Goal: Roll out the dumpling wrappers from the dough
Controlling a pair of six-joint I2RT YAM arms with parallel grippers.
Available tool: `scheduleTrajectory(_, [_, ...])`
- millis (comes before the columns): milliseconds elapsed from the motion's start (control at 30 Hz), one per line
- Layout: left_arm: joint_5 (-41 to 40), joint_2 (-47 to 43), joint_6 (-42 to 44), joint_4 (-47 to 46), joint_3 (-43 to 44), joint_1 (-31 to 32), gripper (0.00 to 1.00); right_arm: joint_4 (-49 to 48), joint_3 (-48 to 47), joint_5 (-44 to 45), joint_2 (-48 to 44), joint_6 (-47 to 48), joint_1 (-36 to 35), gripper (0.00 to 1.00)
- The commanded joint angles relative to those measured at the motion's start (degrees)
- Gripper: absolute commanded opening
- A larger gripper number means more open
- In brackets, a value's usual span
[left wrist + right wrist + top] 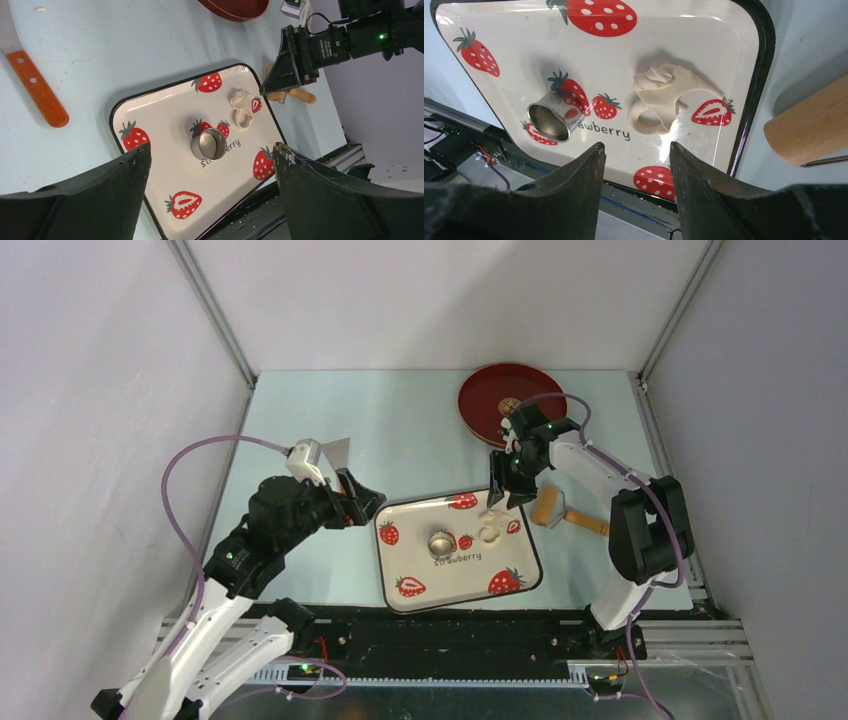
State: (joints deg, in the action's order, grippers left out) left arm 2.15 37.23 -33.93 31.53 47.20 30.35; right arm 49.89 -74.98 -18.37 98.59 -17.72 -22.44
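The dough [663,98] is a small cream lump with a round hole, lying on the right part of the strawberry plate [704,45]; it also shows in the top view [491,528] and the left wrist view [243,109]. My right gripper [636,145] hangs open above the plate's far right corner [508,498], just above the dough, with nothing between its fingers. My left gripper [211,147] is wide open and empty, off the plate's left edge [368,502]. No dumpling wrappers are in view.
A steel ring cutter [441,541] stands in the plate's middle. The wooden roller [568,515] lies right of the plate. A red tray [488,390] sits at the back. An orange-handled blade [37,89] lies on the table to the left.
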Motion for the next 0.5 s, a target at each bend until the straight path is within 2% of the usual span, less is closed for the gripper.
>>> scheduleTrajectory(0, [0.86,1.10,0.73,0.02,-0.56,-0.34,0.94,-0.31,-0.08,-0.28,-4.19,-0.04,-0.60,0.55])
scheduleTrajectory(100, [2.11,3.19,-0.68,0.00,-1.44,-0.29,0.92,0.17,0.08,-1.15,-6.41,-0.90,-1.70,0.56])
scheduleTrajectory(267, [5.37,8.90,-7.66,-0.91,-4.08,0.31,0.85,-2.86,3.50,-4.72,-9.12,-4.16,-4.27,0.55])
scheduleTrajectory(467, [5.44,21.09,-11.57,-3.18,-5.35,7.00,0.80,-8.80,13.32,-7.52,-12.71,-7.67,-4.60,0.54])
